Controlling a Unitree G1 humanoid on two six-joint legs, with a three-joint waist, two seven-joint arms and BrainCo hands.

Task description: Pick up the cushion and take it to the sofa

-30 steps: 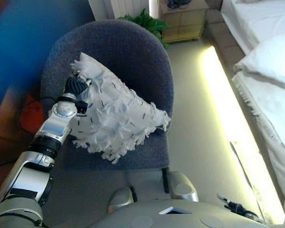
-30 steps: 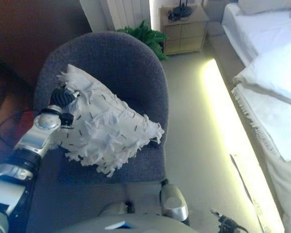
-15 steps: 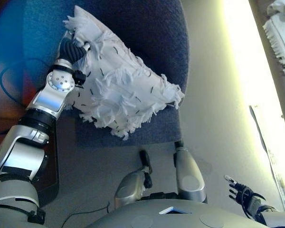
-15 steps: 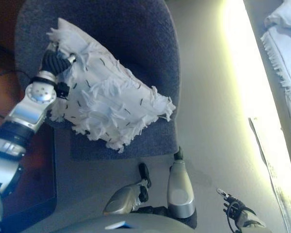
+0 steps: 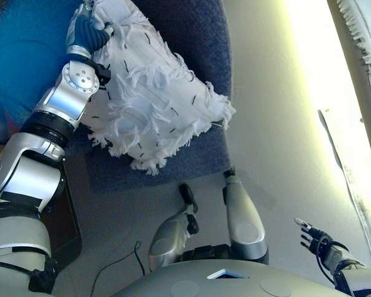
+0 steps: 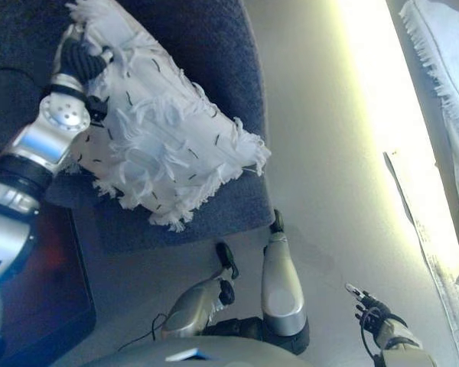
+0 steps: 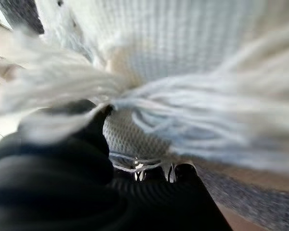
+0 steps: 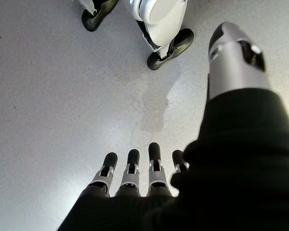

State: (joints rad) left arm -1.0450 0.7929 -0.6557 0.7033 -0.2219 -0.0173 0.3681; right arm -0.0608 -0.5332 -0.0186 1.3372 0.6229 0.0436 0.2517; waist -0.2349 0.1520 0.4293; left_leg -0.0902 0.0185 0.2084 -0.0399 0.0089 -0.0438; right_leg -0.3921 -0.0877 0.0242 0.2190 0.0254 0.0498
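A white fringed cushion (image 5: 154, 99) leans on the seat of a dark blue-grey armchair (image 5: 198, 31). My left hand (image 5: 86, 34) is at the cushion's upper left corner, its dark ribbed cover against the fringe. In the left wrist view the cushion's knit cloth (image 7: 183, 53) fills the picture and the dark fingertips (image 7: 155, 172) show curled tight against it. My right hand (image 5: 317, 240) hangs low at the lower right over the pale floor, far from the cushion. Its fingers (image 8: 131, 169) are straight and hold nothing.
A bright lit strip (image 5: 309, 93) runs along the floor right of the armchair. Beyond it a white fringed blanket (image 5: 365, 31) hangs at the right edge. A dark low surface (image 6: 38, 306) lies to the left of the chair's front.
The camera has tilted down, so the chair and cushion sit higher in view. The right hand is still in view at the lower right. The left hand stays at the cushion's corner.
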